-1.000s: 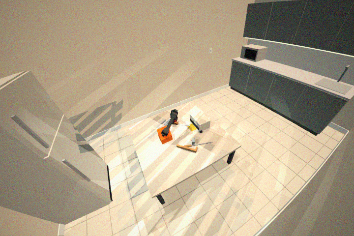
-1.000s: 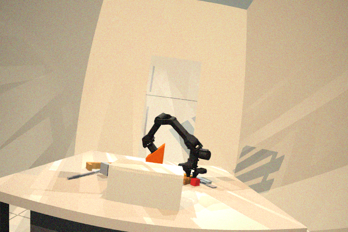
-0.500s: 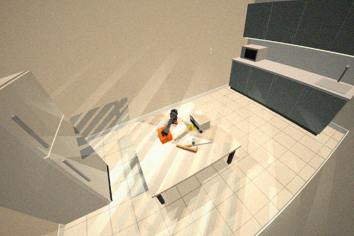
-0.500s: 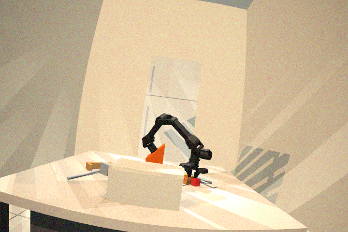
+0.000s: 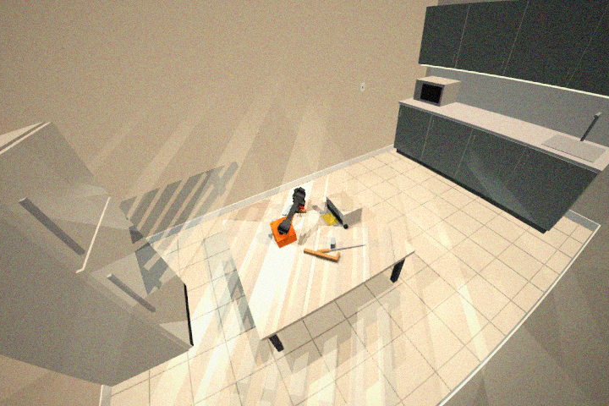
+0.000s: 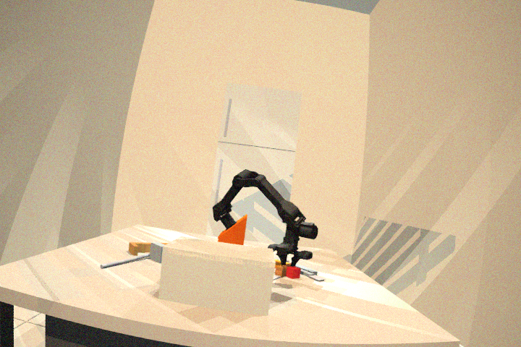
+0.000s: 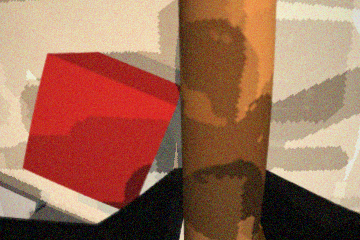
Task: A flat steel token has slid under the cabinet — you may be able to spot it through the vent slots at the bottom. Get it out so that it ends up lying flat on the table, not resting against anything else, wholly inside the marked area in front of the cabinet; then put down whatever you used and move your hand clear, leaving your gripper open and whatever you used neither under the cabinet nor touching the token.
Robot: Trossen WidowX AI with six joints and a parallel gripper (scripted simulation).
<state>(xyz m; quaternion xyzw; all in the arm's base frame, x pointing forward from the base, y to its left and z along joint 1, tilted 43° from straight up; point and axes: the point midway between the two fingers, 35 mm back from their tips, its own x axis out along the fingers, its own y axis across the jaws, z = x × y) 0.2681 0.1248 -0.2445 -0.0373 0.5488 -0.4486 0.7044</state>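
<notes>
My gripper (image 6: 289,261) (image 5: 300,205) is down at the table top beside the cabinet's end and is shut on an orange-brown wooden stick (image 7: 227,115) (image 6: 280,270). The stick runs straight out between the fingers in the wrist view. A red cube (image 7: 95,127) (image 6: 292,272) lies on the table right next to the stick, touching or nearly touching it. The cabinet is a beige box (image 6: 215,277) (image 5: 350,214) with a dark slotted face (image 5: 334,209). A yellow marked area (image 5: 330,219) lies in front of that face. The steel token is not visible in any view.
The arm's orange base (image 5: 283,233) (image 6: 234,233) stands behind the cabinet. A wooden L-shaped piece (image 5: 321,254) (image 6: 139,247) and a grey rod with a block head (image 5: 347,247) (image 6: 126,260) lie on the table. A flat grey strip (image 6: 310,271) lies by the red cube.
</notes>
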